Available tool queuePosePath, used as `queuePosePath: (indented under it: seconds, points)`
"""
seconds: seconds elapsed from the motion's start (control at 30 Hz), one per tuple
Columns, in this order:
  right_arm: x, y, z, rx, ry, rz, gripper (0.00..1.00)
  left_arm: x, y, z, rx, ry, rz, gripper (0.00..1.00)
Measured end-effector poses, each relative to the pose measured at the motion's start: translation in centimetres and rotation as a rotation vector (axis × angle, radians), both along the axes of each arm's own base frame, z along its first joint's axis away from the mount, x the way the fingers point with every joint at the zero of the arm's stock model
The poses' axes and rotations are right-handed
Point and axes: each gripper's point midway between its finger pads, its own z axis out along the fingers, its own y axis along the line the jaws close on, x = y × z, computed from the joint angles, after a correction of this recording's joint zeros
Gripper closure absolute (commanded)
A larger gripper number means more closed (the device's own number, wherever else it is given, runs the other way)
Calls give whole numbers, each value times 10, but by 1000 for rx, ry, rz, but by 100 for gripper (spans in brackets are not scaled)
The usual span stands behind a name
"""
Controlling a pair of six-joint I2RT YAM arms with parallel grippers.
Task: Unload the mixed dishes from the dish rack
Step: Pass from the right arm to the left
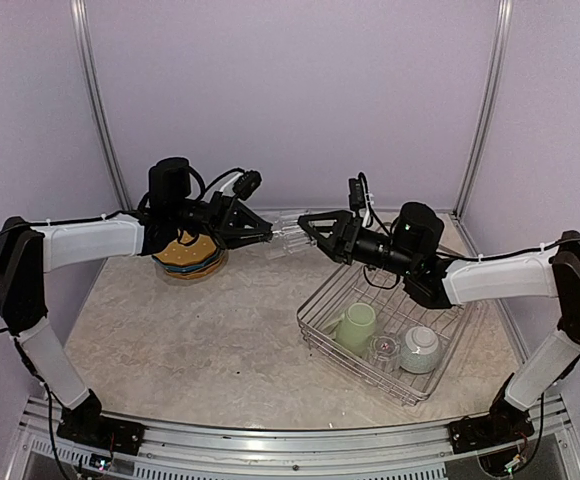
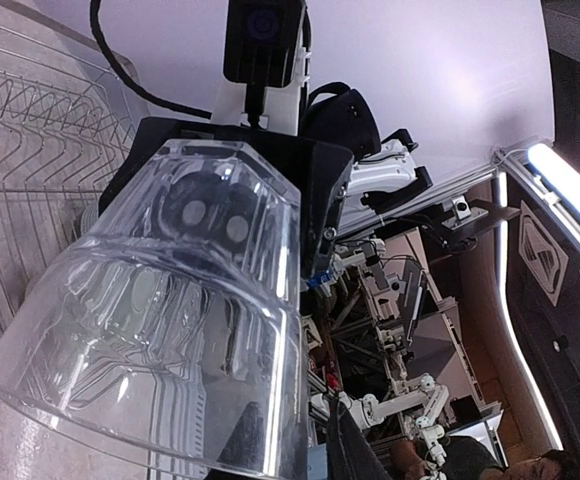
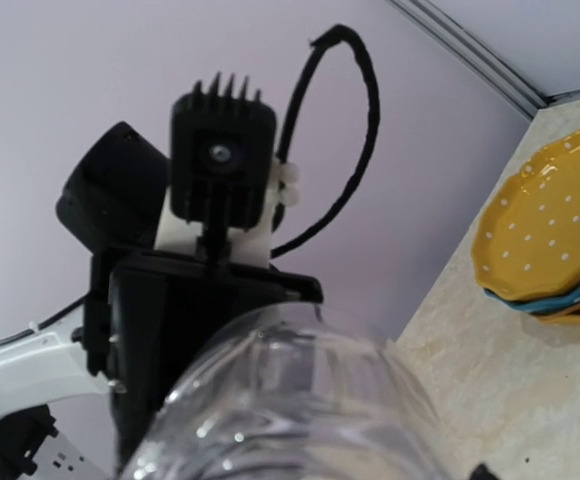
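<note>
Clear glass (image 2: 160, 330) hangs midair between left fingers (image 1: 259, 235) and right fingers (image 1: 316, 222); which pair grips it, cannot tell.

A beige marbled table (image 1: 240, 340) sits between lilac walls (image 1: 290, 90) and silver posts (image 1: 98, 100)

A clear glass (image 1: 285, 236) hangs sideways in mid-air, far centre. Far left, yellow dotted plates (image 1: 191, 252) are stacked with a blue plate (image 3: 555, 296). The near-right dish rack (image 1: 319, 309) holds a pale green mug (image 1: 356, 327), a second glass (image 1: 384, 351) and a small bowl (image 1: 421, 348).
</note>
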Motion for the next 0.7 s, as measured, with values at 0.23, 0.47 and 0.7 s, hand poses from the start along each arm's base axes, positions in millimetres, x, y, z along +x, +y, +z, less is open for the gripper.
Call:
queuePosePath:
  seconds: [0.23, 0.47, 0.7]
  points:
    - [-1, 1, 0, 12, 31, 5, 55, 1, 0, 0, -14, -52, 10, 100]
    - [3, -4, -17, -93, 45, -53, 5, 5, 0, -11, 44, -32, 51, 100]
    - [11, -36, -16, -271, 12, -223, 0, 12, 6, -7, 163, -49, 162, 100]
